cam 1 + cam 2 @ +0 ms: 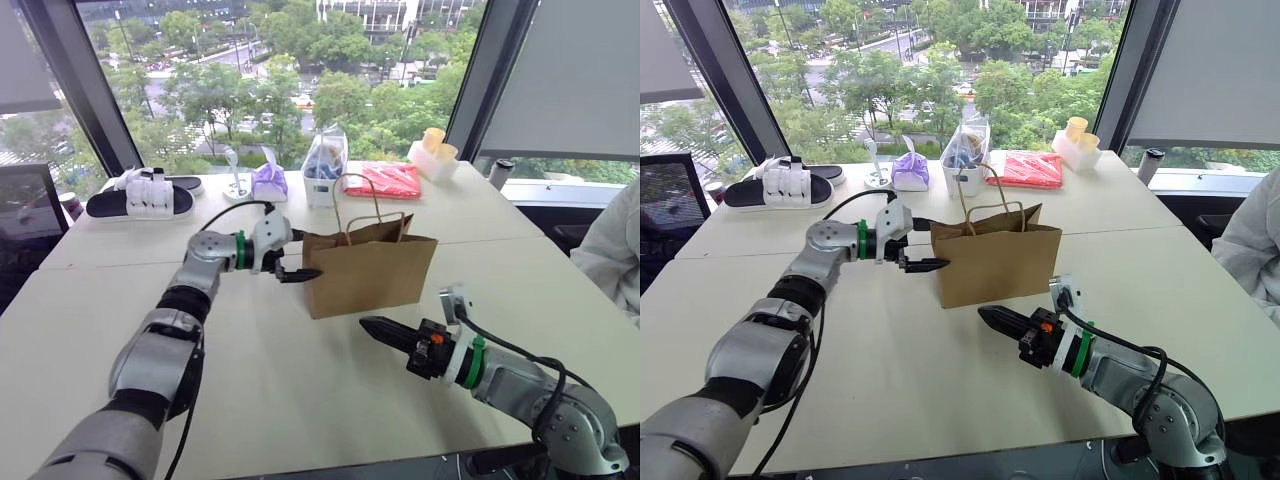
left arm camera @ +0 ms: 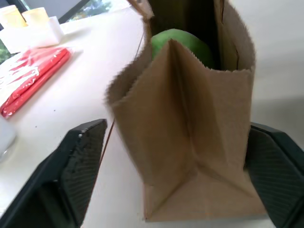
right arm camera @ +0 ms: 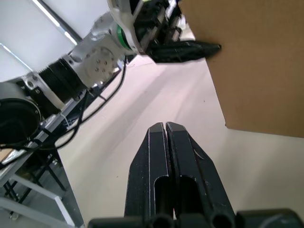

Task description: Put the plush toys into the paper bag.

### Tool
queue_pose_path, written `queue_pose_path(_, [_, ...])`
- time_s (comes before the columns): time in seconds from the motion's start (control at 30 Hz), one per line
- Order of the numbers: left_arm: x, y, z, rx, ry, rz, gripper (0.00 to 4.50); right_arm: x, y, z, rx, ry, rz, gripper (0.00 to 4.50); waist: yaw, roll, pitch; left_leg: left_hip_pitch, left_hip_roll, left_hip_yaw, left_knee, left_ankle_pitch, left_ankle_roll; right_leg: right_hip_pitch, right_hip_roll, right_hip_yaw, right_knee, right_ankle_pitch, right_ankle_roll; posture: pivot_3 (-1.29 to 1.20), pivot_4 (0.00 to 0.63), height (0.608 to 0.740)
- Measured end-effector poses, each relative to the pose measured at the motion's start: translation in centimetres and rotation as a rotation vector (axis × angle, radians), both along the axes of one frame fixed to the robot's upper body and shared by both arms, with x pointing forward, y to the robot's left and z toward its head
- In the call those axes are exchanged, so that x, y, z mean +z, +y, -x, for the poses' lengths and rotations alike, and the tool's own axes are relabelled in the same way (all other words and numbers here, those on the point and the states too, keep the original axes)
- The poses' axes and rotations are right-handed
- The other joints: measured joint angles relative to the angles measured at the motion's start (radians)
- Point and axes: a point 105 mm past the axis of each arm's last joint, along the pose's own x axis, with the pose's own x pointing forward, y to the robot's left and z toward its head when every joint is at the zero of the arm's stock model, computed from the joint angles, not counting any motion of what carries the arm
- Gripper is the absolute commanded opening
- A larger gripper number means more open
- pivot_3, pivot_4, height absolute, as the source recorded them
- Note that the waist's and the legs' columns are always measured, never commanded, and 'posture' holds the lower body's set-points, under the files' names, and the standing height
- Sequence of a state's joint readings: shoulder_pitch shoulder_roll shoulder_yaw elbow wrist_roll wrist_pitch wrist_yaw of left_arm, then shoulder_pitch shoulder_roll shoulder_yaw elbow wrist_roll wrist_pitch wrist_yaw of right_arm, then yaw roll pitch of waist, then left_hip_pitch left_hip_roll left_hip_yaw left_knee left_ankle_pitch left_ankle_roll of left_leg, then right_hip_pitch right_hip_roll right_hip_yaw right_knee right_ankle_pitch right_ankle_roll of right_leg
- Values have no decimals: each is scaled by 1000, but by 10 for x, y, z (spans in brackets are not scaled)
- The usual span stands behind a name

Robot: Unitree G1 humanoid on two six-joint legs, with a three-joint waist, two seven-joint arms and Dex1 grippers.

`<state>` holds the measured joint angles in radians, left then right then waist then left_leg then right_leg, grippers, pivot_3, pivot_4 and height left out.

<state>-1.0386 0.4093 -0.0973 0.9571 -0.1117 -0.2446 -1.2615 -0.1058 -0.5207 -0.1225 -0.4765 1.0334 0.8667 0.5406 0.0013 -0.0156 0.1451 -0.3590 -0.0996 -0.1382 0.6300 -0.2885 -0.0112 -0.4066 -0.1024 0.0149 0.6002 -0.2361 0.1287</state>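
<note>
Inside paper bag (image 2: 190, 142): green plush toy (image 2: 178, 42)

matt brown paper bag (image 1: 370, 272); ribbed black fingers (image 2: 80, 164).

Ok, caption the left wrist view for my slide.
Open left claw straddling the paper bag, green plush toy inside.

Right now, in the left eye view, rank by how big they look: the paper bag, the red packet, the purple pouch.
1. paper bag, clearly largest.
2. red packet.
3. purple pouch.
The packet and pouch sit farther back, so they look smaller than they are.
</note>
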Motion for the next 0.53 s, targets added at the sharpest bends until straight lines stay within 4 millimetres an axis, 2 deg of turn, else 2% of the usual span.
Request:
queue_pose_path(0.13, [-3, 31, 24, 32, 138, 97, 4427, -3, -2, 0, 8, 8, 12, 0, -16, 0, 0, 0, 0, -1, -1, -1, 1, -1, 0, 1, 3, 0, 0, 0, 150, 740])
queue_pose_path(0.2, [-9, 49, 46, 97, 228, 150, 4427, -2, -1, 1, 27, 3, 17, 0, -25, 1, 0, 1, 1, -1, -2, -1, 1, -3, 0, 4, 3, 0, 0, 0, 150, 740])
queue_pose_path(0.33, [-25, 87, 94, 301, 409, 255, 4427, -3, -14, -4, 2, -6, 79, 0, -17, 1, 0, 2, 3, -1, -1, -3, -1, -3, 4, 7, 2, 0, -1, 0, 150, 740])
queue_pose_path(0.37, [-31, 94, 112, 369, 445, 278, 4427, -3, -18, -5, -5, -11, 97, 0, -13, 1, 0, 2, 3, -1, 0, -3, -1, -2, 4, 7, 1, 0, -1, 0, 150, 740])
queue_pose_path(0.47, [-46, 98, 143, 480, 519, 321, 4427, -5, -26, -8, -17, -12, 138, 0, 10, 2, 0, 3, 3, -1, 1, -4, -2, 1, 4, 7, -3, 1, -2, 0, 150, 740])
queue_pose_path(0.53, [-50, 99, 156, 550, 529, 362, 4427, -7, -28, -8, -5, -4, 154, 0, 21, 1, 0, 3, 3, -1, 2, -4, -2, 2, 4, 7, -4, 1, -3, 0, 150, 740])
